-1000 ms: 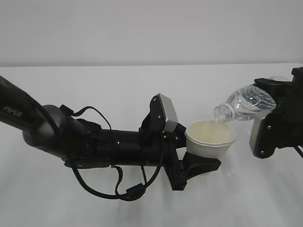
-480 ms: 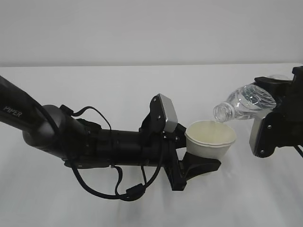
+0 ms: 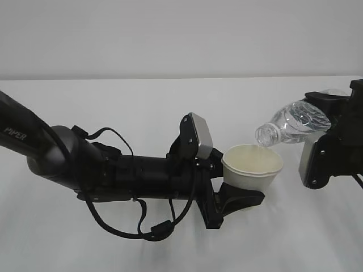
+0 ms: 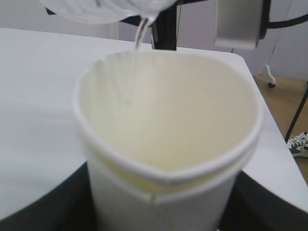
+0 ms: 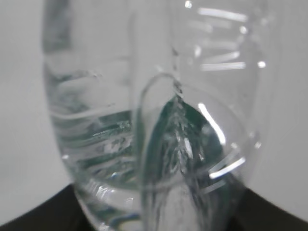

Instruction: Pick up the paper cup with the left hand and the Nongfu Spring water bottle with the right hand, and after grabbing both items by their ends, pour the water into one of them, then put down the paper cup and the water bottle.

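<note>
Hidden or unclear: my right pincer [image 3: 334, 122] is running off the right edge of the exterior view, and only part of it is showing around the bottle's base. The bottle's [image 3: 295, 124] label is not showing in that view; my right wrist view is filling with blurred clear plastic and a dark green patch behind it. My left pincer's [image 3: 241, 195] fingers are mostly lying under and behind the cup [image 3: 252, 167], so only one black finger [image 3: 244, 198] is showing plainly. The cup's bottom is not showing in my left wrist view. How much water is sitting in the cup I cannot tell.

Item 1, cup: standing upright, mouth facing up, held above the desk [image 3: 170, 102] near the middle-right. My left pincer is gripping it low on the wall, squeezing the rim out of round.

Item 2, bottle: lying close to level, long axis running left to right, neck dipping down-left, open mouth sitting just over the cup's far right rim. My right pincer is gripping its base end. A thin stream of water [image 4: 140, 34] is falling from the mouth into the cup.

Room: bare white desk is lying in front, behind and left of both arms; the desk's right edge and corner are showing in my left wrist view.
</note>
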Robot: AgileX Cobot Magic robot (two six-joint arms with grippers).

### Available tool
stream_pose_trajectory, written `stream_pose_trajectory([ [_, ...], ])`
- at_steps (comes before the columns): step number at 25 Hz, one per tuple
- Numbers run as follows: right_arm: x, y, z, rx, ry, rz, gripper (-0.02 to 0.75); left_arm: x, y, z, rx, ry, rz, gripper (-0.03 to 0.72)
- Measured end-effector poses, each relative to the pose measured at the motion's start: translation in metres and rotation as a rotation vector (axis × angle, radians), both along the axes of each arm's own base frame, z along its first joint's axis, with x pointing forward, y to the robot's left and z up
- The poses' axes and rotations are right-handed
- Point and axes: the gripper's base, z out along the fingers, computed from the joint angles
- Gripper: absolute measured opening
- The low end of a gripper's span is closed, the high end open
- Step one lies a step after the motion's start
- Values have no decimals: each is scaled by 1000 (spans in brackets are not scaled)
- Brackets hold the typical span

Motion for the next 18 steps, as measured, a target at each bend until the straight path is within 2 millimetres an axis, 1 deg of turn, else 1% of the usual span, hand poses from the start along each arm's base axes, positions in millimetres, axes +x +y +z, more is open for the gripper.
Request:
stream_pose_trajectory([
  [18, 0, 0, 0, -19, -9, 5, 365, 0, 0, 0, 0, 0, 0, 459],
])
